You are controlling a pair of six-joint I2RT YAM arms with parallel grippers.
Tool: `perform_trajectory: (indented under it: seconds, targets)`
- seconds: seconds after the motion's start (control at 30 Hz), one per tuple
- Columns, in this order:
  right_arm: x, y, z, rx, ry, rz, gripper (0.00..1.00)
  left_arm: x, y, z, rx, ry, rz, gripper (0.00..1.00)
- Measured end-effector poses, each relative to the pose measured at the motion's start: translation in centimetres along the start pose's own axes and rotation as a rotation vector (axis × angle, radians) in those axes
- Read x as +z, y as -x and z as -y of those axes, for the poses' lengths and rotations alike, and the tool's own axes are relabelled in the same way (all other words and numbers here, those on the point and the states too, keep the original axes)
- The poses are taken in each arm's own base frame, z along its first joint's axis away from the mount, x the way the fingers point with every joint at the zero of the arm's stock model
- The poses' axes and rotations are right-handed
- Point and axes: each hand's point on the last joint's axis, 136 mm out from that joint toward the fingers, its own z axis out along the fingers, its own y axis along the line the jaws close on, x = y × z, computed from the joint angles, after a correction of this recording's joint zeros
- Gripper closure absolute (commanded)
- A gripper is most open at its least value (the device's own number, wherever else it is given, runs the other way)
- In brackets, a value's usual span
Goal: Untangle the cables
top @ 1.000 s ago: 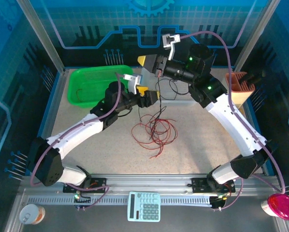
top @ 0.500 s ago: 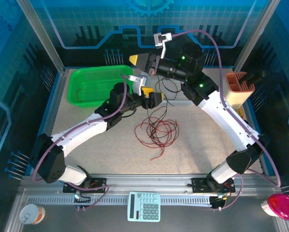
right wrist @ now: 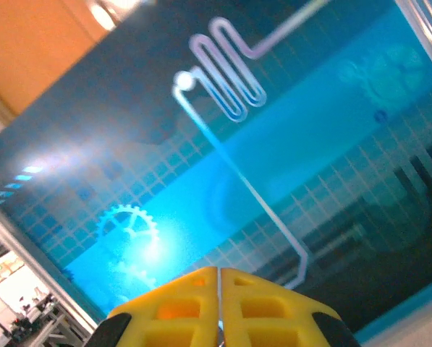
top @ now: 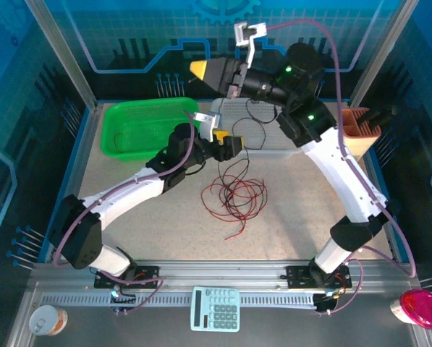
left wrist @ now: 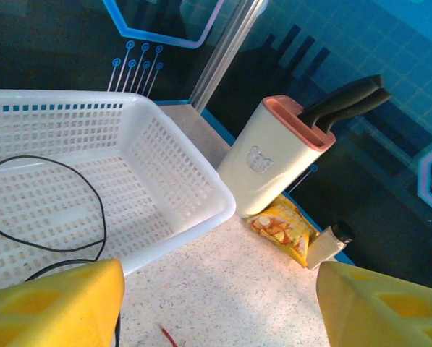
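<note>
While the left arm (top: 129, 191) lies low over the table (top: 129, 231), stretched from its base toward the centre, the left gripper (top: 229, 140) hovers at the near rim of the white basket (top: 270, 137). Its jaws are released and stand wide apart with nothing between them.

The right arm (top: 339, 166) rises steeply from its base and bends at the elbow, with the forearm turned left. The right gripper (top: 199, 69) is held high beyond the basket's far left corner. Its jaws are clenched and the yellow fingers meet flush. Whether a strand is pinched between them cannot be told.

The cables (top: 234, 194) lie mid-table, just on the near side of the left gripper. The red loops lie flat on the surface. Black strands rise from them past that gripper, and one black loop rests on the basket floor.
</note>
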Motion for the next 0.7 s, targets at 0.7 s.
perform_trajectory:
  seconds: [0.7]
  targets:
    - [-4.9,8.4,4.8,-0.188,-0.174,0.177,1.00,-1.6,-3.2,-1.8,-0.020,0.053,-0.028,0.27]
